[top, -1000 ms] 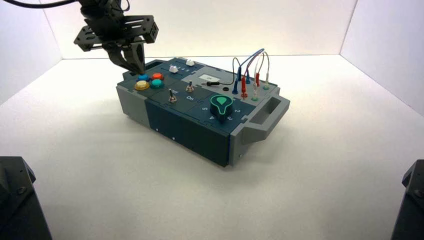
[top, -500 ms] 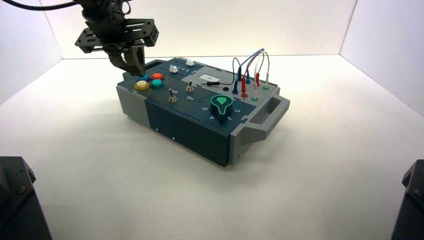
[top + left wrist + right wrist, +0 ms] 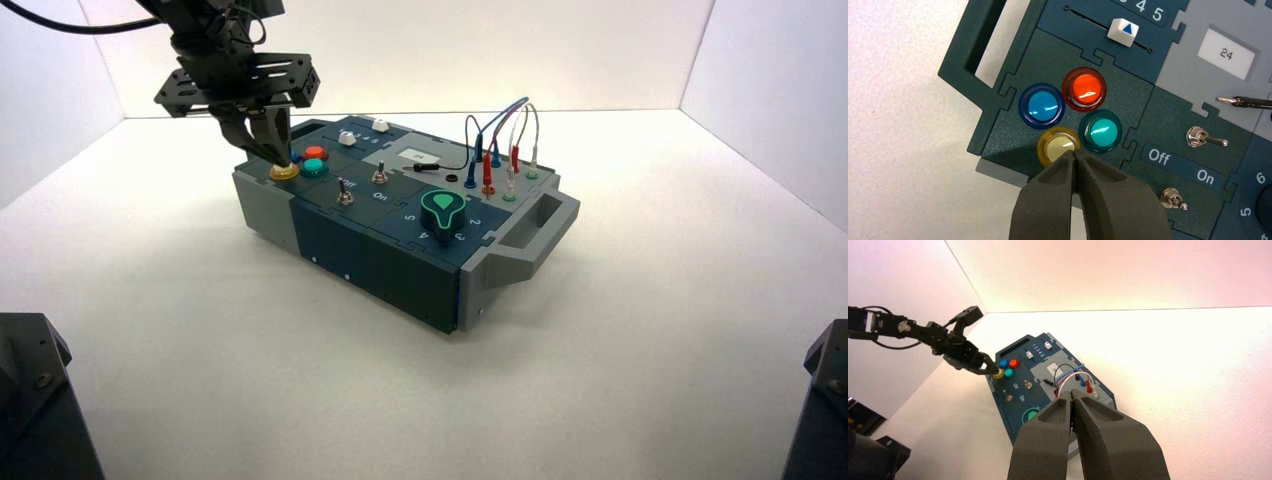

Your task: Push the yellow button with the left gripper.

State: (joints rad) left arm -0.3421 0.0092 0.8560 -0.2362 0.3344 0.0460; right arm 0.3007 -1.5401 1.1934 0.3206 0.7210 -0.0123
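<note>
I am pressing my left gripper, its fingers closed together, on the yellow button beside the blue button, while my right gripper is waiting closed.

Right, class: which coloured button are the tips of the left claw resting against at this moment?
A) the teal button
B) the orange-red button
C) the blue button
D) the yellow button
D: in the left wrist view the shut left claw has its tips on the edge of the yellow button; the other three buttons sit clear of it.
</note>
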